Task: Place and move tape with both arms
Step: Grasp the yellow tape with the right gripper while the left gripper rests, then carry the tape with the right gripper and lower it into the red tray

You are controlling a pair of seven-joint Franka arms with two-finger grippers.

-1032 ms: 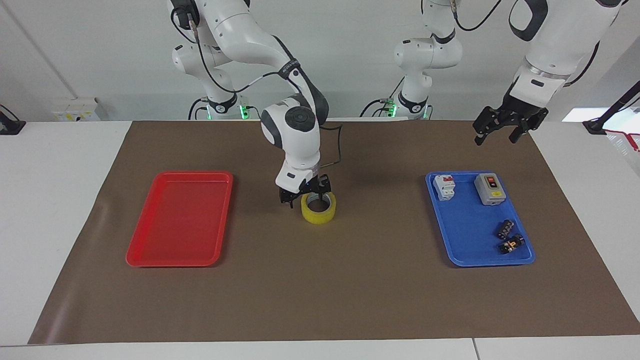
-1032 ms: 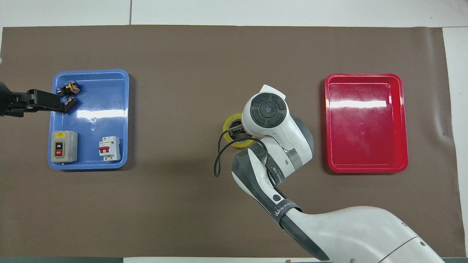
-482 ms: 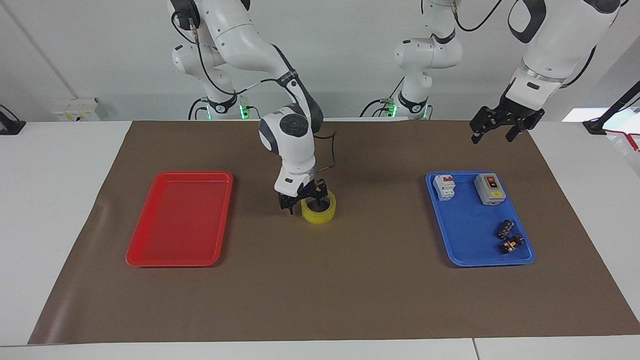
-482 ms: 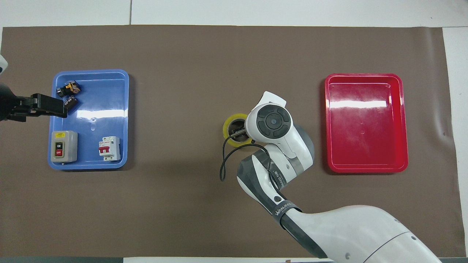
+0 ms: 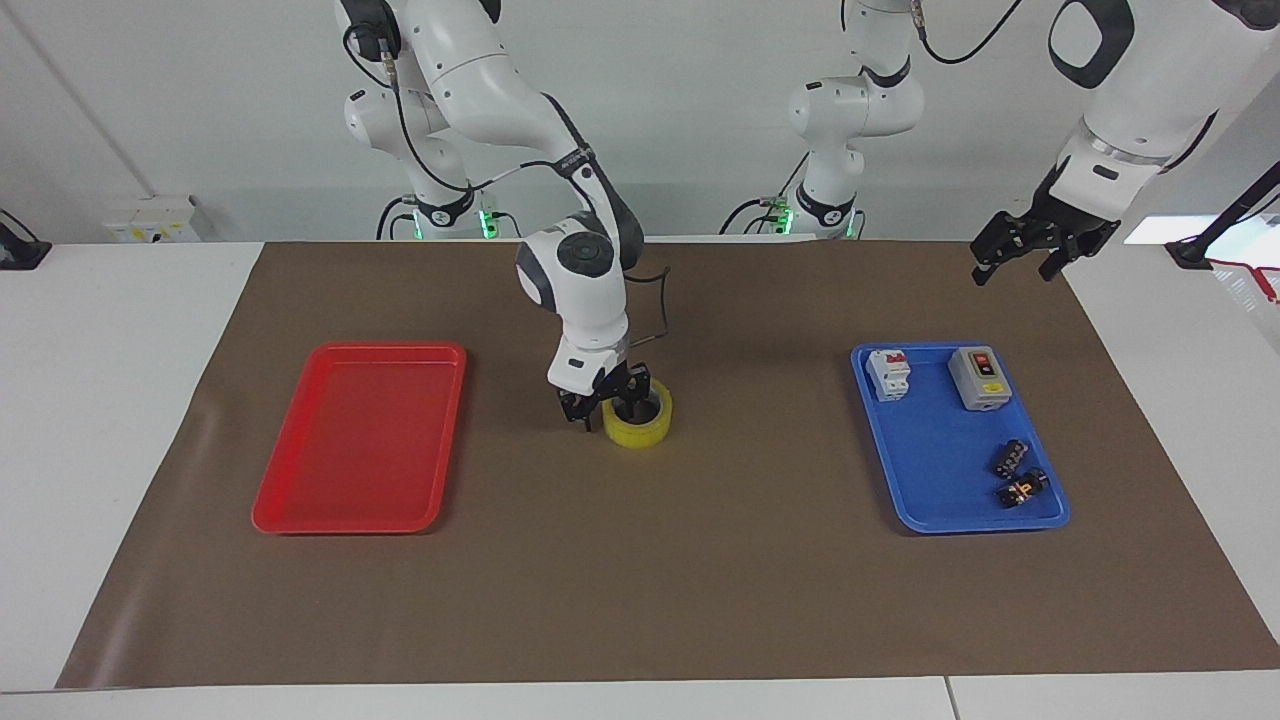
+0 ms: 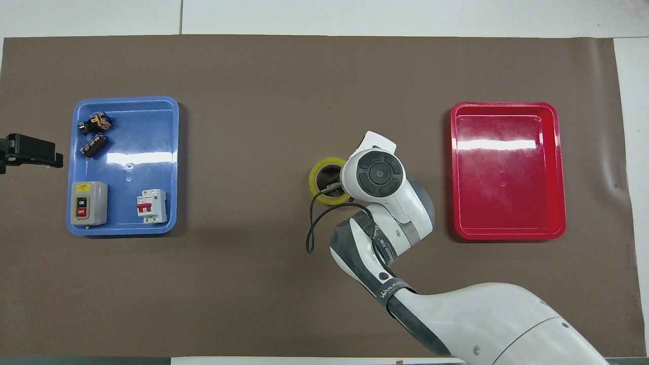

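Observation:
The yellow tape [image 5: 645, 428] lies flat on the brown mat [image 5: 700, 580] between the two trays; it also shows in the overhead view [image 6: 318, 170]. My right gripper [image 5: 605, 412] is down at the roll and open. One finger is inside the core and the other is outside the roll's wall, toward the red tray. In the overhead view the right wrist [image 6: 375, 175] covers most of that gripper. My left gripper [image 5: 1015, 258] is open, empty and raised over the mat's edge, beside the blue tray [image 5: 930, 500]; it also shows in the overhead view [image 6: 31, 151].
The blue tray [image 6: 152, 109] holds a grey switch box [image 5: 979, 378], a white circuit breaker [image 5: 889, 374] and two small black parts [image 5: 1015, 472]. The red tray [image 5: 360, 435] holds nothing and lies toward the right arm's end.
My right gripper has sunk lower around the tape's wall. My left gripper has drawn away from over the blue tray toward the left arm's end of the table.

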